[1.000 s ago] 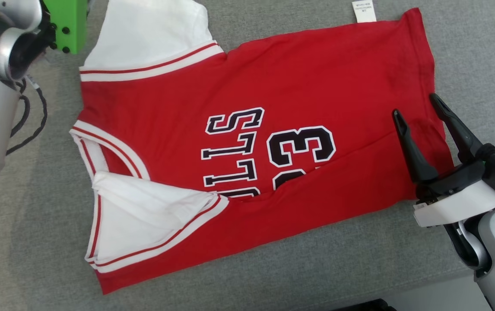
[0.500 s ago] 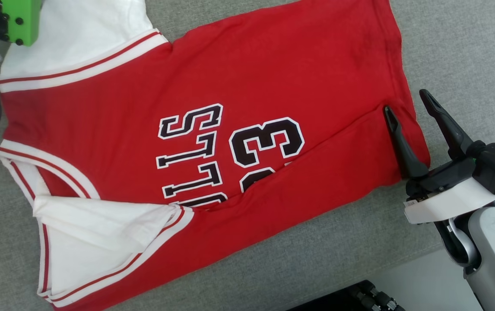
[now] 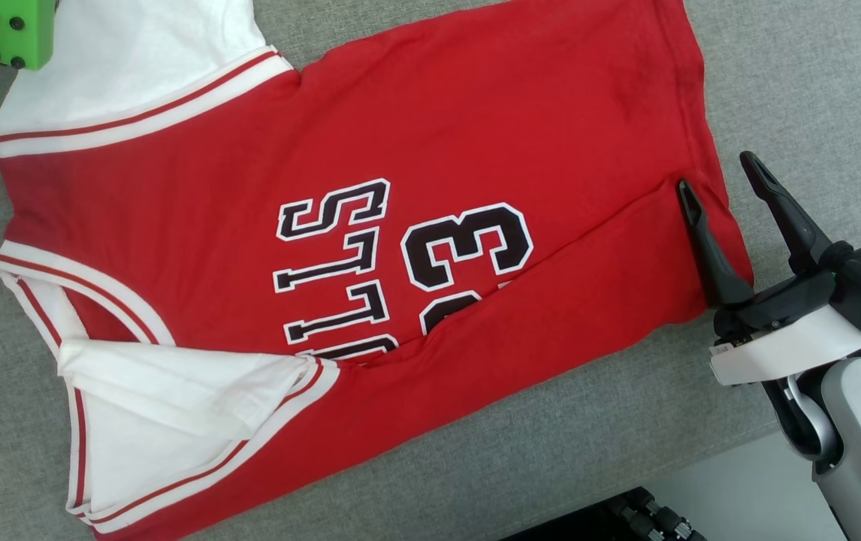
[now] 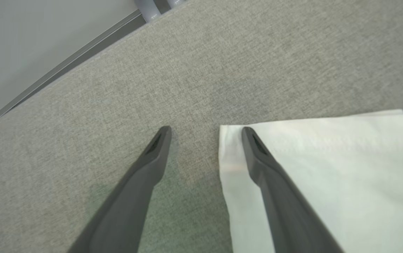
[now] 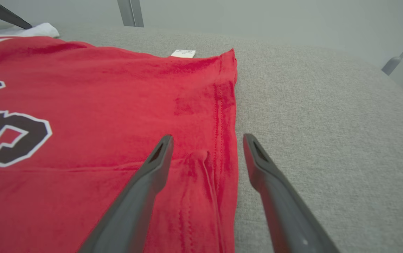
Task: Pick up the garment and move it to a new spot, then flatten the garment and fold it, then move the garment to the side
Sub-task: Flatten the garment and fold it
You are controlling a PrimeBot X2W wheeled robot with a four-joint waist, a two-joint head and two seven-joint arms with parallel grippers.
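Shirt: a red shirt [image 3: 475, 135] with white sleeves lies mostly flat, one long side turned in over the printed number.
Position: its hem [image 5: 222, 105] runs up between the right gripper's [image 3: 714, 171] fingers. The corner of a white sleeve [image 4: 328, 158] sits under one finger of the left gripper [image 4: 205, 131].
Handling: it looks light, soft and limp, so it will likely sag, crease and drag on the woven cover.
Where to hold: pinch the hem edge and the sleeve corner together, through all layers, so it lifts evenly.
Right gripper: spread wide and empty, one finger over red cloth and the other over bare cover.
Left gripper: spread wide and empty, straddling the sleeve's edge.
Beyond: a small white tag [image 5: 183, 53] pokes out from the far long side near the hem, and the grey padded surface [image 3: 814, 90] surrounds the shirt.
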